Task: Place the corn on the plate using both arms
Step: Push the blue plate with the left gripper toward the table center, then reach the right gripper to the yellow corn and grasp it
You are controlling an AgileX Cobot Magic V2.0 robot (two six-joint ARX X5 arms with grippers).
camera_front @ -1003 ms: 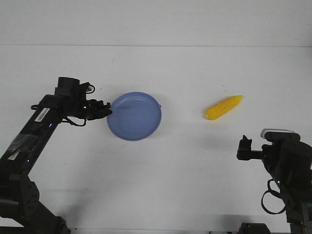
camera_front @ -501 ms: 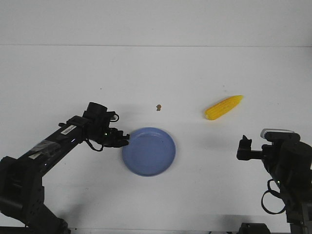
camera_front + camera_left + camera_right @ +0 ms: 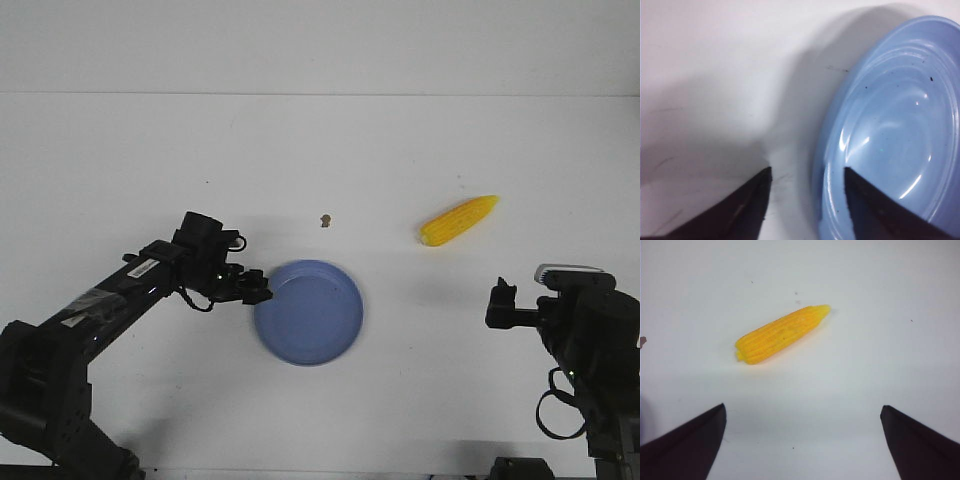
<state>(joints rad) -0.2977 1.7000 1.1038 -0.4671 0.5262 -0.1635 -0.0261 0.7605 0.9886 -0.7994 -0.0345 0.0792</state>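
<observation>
My left gripper [image 3: 807,175] is low on the table, jaws apart, one finger over the glossy round blue plate [image 3: 310,312] rim. My right gripper [image 3: 802,412] hangs with jaws wide; the ribbed, tapered yellow corn [image 3: 781,334] lies well beyond them.

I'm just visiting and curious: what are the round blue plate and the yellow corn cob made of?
The round blue plate looks like smooth moulded plastic, possibly glazed ceramic: it shows soft glossy highlights and faint concentric rings. The yellow corn cob looks like toy plastic or rubber: uniform bright colour, moulded kernel rows, dull sheen.
</observation>
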